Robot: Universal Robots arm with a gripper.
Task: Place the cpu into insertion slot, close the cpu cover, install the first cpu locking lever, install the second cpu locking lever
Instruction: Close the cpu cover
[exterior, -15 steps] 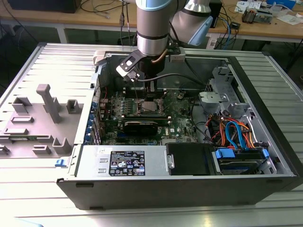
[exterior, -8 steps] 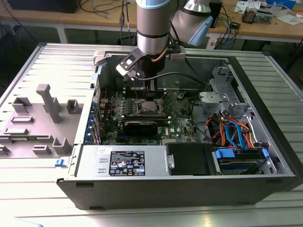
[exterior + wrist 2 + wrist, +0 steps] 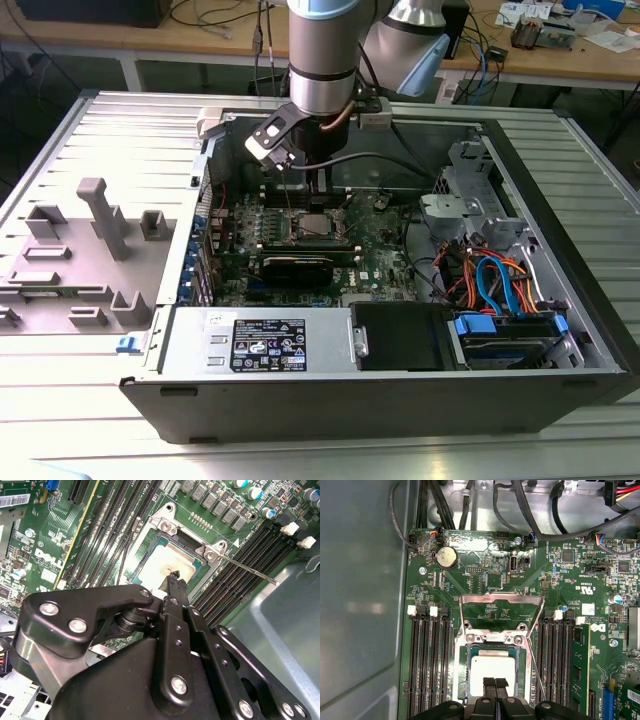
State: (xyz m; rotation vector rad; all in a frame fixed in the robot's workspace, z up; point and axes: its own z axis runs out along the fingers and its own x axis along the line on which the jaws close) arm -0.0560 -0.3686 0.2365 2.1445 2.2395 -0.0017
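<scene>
Arm came down into open computer case [image 3: 400, 405] lying on its side on slatted table [image 3: 300, 455]. Gripper [image 3: 318, 198] hung right over the cpu [image 3: 318, 226], which in the exterior view sat a bit toward 11 o'clock from the case middle. In both wrist views the cpu [image 3: 492, 666] [image 3: 160, 565] lay flat inside the insertion slot [image 3: 460, 665], silver top up, green edge showing around it. Gripper [image 3: 495, 682] [image 3: 175, 577] had its two black fingers [image 3: 489, 684] pressed together with nothing between them, tips just above the cpu's near edge; contact could not be told. The cpu cover [image 3: 501, 599] was flipped up off the slot on its hinge, green motherboard [image 3: 485, 575] visible through its window. A thin metal lever [image 3: 536, 672] [image 3: 250, 571] stuck out loose beside the slot, not latched down, running alongside the black memory slots [image 3: 427, 665]. Coin battery [image 3: 446, 557] sat on the board beyond the cover. In the exterior view, a labelled power supply box [image 3: 270, 345] was at 6 o'clock from the cpu, blue and orange drive cables [image 3: 495, 285] at 4 o'clock, and a grey plastic fixture [image 3: 100, 235] at 9 o'clock outside the case.
</scene>
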